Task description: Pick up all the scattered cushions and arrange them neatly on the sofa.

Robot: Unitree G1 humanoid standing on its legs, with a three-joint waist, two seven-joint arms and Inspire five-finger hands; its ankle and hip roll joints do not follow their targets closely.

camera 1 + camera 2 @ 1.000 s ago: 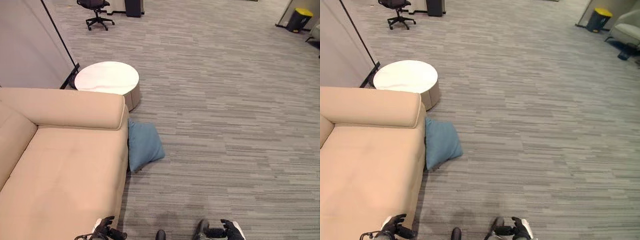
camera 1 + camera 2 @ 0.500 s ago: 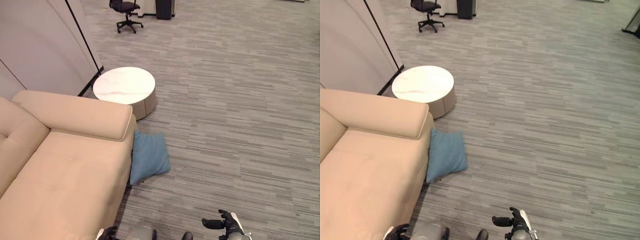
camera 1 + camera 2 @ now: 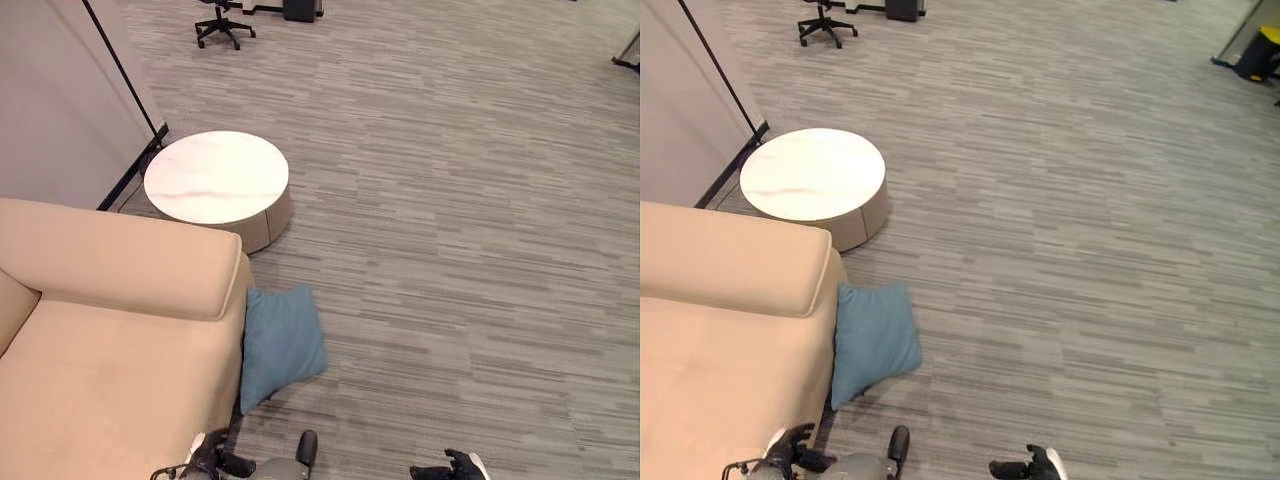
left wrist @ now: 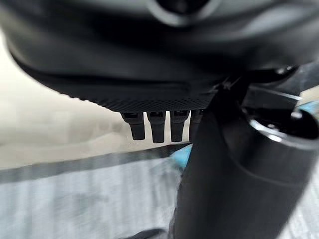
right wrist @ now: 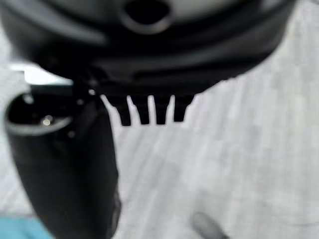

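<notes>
Grey striped carpet (image 3: 450, 250), blue cushion (image 3: 280, 345) on the floor against the beige sofa (image 3: 110, 340), round white table (image 3: 217, 180) beyond, office chair (image 3: 222, 18) far off, left hand (image 3: 208, 460) and right hand (image 3: 455, 467) low, fingers relaxed, empty.

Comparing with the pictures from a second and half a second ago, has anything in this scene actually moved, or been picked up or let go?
Only the camera has shifted: the whole picture swings between frames. The blue cushion lies on the carpet against the end of the sofa as before, beside the round white table. Nothing was taken hold of or let go. The left hand and right hand stay low and hold nothing.
</notes>
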